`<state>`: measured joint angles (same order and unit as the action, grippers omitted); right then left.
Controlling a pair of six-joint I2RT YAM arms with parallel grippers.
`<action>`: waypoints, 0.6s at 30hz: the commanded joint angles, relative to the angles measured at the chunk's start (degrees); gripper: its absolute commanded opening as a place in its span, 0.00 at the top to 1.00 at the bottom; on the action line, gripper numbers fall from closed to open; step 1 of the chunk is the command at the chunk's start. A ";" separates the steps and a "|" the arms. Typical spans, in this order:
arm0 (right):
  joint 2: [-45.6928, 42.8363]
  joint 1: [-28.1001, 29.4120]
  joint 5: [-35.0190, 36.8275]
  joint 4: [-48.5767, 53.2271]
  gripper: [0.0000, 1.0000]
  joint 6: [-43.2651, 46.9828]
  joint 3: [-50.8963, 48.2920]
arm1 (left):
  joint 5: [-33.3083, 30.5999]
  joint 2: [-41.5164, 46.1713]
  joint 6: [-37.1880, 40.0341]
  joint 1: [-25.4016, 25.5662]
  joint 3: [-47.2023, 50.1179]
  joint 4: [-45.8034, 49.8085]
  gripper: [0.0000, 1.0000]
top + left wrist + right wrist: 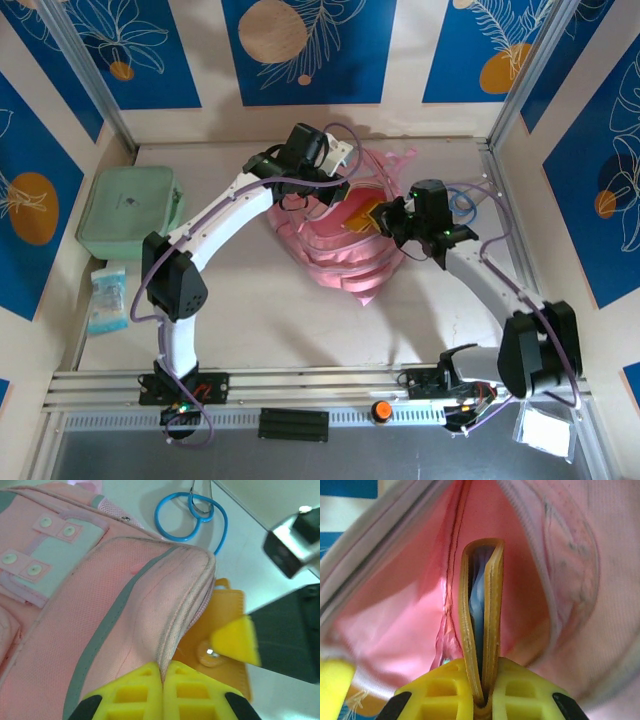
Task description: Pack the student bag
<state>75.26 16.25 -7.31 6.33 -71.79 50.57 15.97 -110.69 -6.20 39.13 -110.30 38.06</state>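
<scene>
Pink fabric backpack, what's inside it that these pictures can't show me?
- Right wrist view: the blue thing inside the folded orange fabric pouch; the pouch's walls hide most of it.
- Right wrist view: the bottom of the large pink fabric backpack; blurred, behind the pouch.
- Left wrist view: the metal ends of the blue looped tube; cut off by the top edge.

Blue leaf-print walls (160, 50), pale tabletop (300, 320) — bright

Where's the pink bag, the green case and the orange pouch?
pink bag (125, 610), left wrist view, front flap.
green case (130, 215), top view, its lid.
orange pouch (492, 620), right wrist view, right cover.
</scene>
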 commanded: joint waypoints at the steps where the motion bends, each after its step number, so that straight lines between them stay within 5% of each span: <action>1: 4.20 0.73 2.12 -5.25 0.95 -4.80 4.10 | 3.95 2.26 -2.49 0.25 -3.52 -6.73 1.00; 6: 10.54 2.19 4.77 -4.96 0.92 -10.88 8.14 | 3.03 1.98 -3.93 0.22 -3.78 -7.05 1.00; 12: 9.80 3.09 5.12 -3.09 0.60 -13.26 9.07 | 2.14 2.43 -4.79 0.22 -3.89 -7.29 1.00; 18: 2.15 1.78 3.63 4.99 0.55 -13.32 6.22 | 2.46 1.88 -4.45 0.15 -3.89 -7.21 1.00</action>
<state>82.35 18.57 -3.18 7.01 -84.25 57.52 16.08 -110.69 -9.85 39.13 -110.41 36.18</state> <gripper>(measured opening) 0.449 0.062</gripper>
